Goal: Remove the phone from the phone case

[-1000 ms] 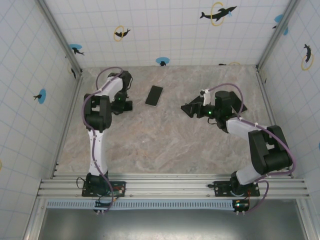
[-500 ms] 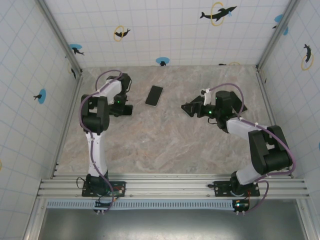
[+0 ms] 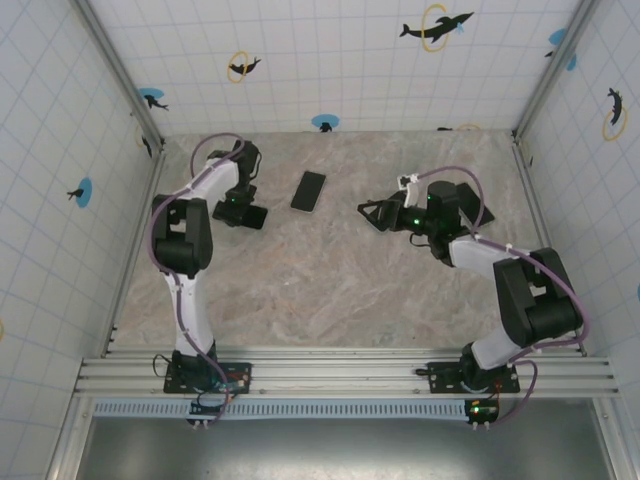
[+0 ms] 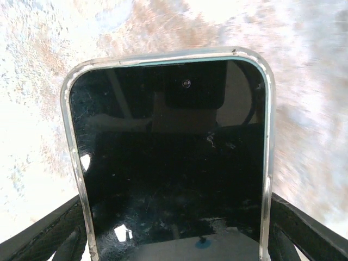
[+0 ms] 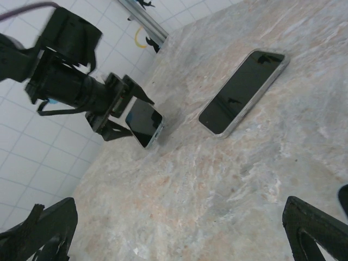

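Currently the left tool (image 3: 246, 213) is clamped on the long edges of a dark glossy slab with a pale rim. I take this for the phone (image 4: 174, 163), though I cannot tell whether the rim is its own frame or the case. It is held tilted, low over the desk (image 3: 330, 300) on the left side. A second slab (image 3: 308, 190) of like look lies flat on the desk near it, toward the centre. The right tool (image 3: 380, 213) hangs with fingers wide apart, holding nothing, apart from both slabs. Step in hand, as I judge it: securing the held item. Next move — bring the right tool to the rim and peel, with the left clamp firm.
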